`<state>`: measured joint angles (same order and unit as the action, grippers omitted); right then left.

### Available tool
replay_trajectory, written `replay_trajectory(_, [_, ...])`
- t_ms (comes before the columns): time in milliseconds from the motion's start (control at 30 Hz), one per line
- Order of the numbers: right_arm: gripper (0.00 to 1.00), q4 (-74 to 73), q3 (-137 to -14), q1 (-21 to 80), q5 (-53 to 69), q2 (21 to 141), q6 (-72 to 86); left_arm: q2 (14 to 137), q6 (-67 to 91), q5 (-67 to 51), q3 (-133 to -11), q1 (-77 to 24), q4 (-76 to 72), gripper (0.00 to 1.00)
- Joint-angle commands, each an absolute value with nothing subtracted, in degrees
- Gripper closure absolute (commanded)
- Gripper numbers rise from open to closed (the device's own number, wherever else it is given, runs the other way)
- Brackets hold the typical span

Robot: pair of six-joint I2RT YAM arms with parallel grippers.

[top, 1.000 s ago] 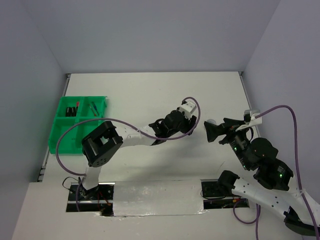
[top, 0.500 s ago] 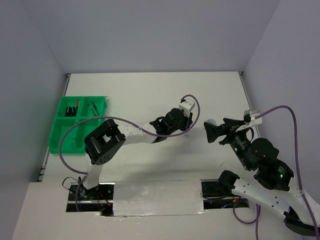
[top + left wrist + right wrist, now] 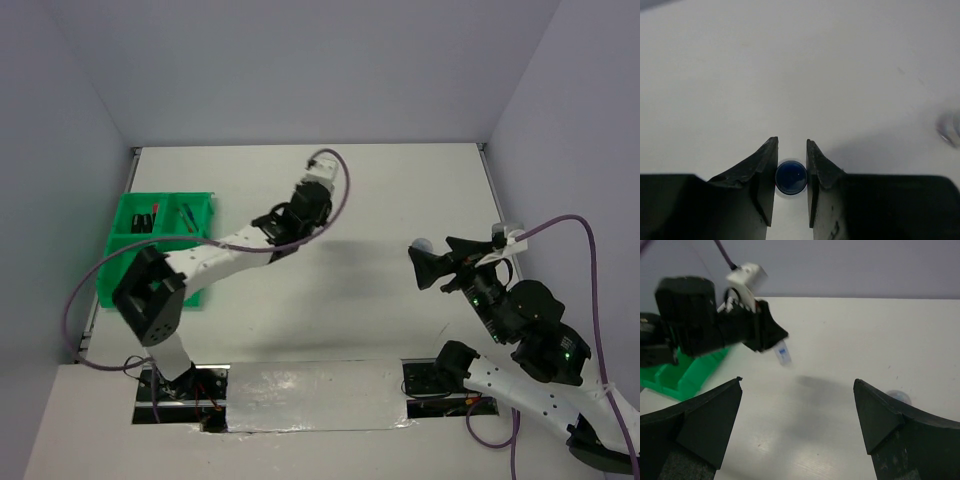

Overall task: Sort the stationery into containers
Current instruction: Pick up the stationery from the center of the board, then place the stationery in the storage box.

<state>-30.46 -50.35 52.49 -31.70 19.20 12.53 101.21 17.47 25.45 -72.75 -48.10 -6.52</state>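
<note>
Pinching the blue-capped bottle (image 3: 791, 177), the left pincer (image 3: 791, 146) is held above the worktop (image 3: 790, 60); the right pincer (image 3: 797, 384) is spread wide.

Left arm (image 3: 210, 262) and right arm (image 3: 510, 385): white links, chunky black joint housings. A purple cable (image 3: 597, 310) loops off each, ending at a white camera block (image 3: 318, 186). Green LEDs (image 3: 475, 296) lit on the right arm's joints. Fingers (image 3: 762, 175) matte black, wedge-shaped, blunt tips. Bases (image 3: 165, 380) black, with thin loose wires.
</note>
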Motion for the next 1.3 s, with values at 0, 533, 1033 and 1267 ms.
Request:
replay_trajectory(0, [0.0, -27.8, -49.7, 52.4, -28.5, 18.5, 13.4, 90.8, 15.8, 46.6, -73.5, -40.2, 4.3, 1.0])
replay_trajectory(533, [0.0, -21.0, -45.3, 52.2, -21.5, 20.0, 12.1, 69.5, 45.2, 60.4, -67.6, 1.6, 32.5, 1.0])
replay_trajectory(1033, [0.0, -21.3, -45.1, 52.2, -20.7, 23.2, 12.1, 74.5, 54.5, 62.2, -54.9, 8.6, 23.4, 1.0])
replay_trajectory(1267, [0.0, -20.1, -44.3, 52.3, -20.7, 25.0, 12.0, 80.9, 59.5, 63.4, -54.7, 9.8, 24.8, 0.96])
